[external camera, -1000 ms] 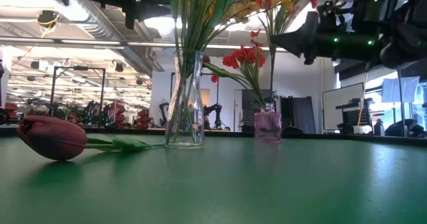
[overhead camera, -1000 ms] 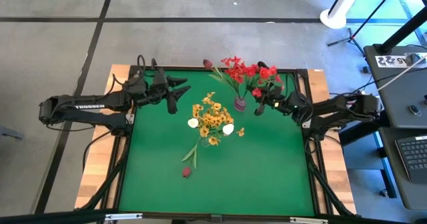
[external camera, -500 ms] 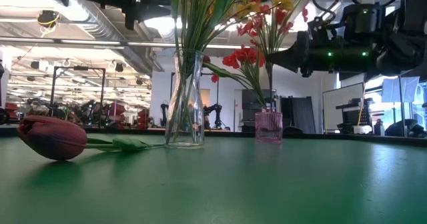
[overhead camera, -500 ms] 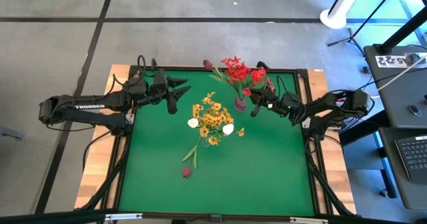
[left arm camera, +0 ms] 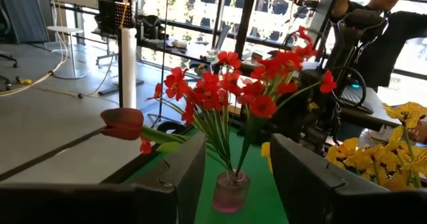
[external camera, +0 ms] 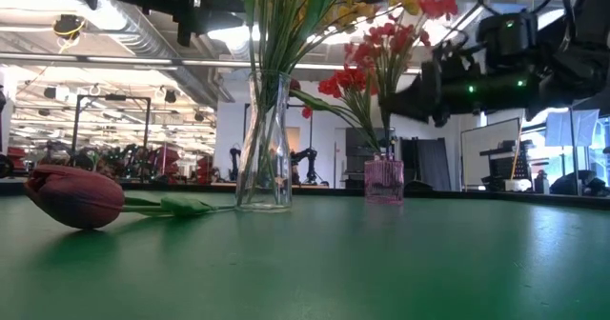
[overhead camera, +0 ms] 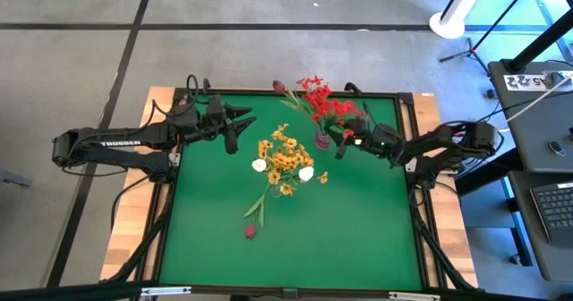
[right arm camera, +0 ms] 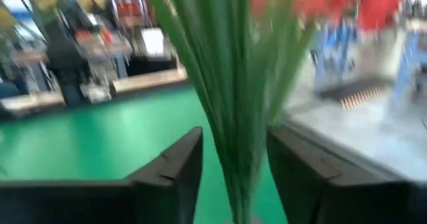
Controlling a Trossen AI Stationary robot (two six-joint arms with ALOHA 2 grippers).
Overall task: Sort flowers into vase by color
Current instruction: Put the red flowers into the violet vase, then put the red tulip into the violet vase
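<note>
The right gripper (overhead camera: 345, 141) has just let its fingers part around the red flowers (overhead camera: 324, 102), leaving that stem standing in the pink vase (overhead camera: 321, 141) at twelve o'clock on the worktop (overhead camera: 358, 229). One more red sorted. Yellow flowers (overhead camera: 285, 158) fill the clear vase (external camera: 265, 141) mid-worktop. The left gripper (overhead camera: 235, 122) waits half-open, empty, at ten o'clock.

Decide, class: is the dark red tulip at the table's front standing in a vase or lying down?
Lying down: the dark red tulip rests sideways on the green table, outside both vases.
</note>
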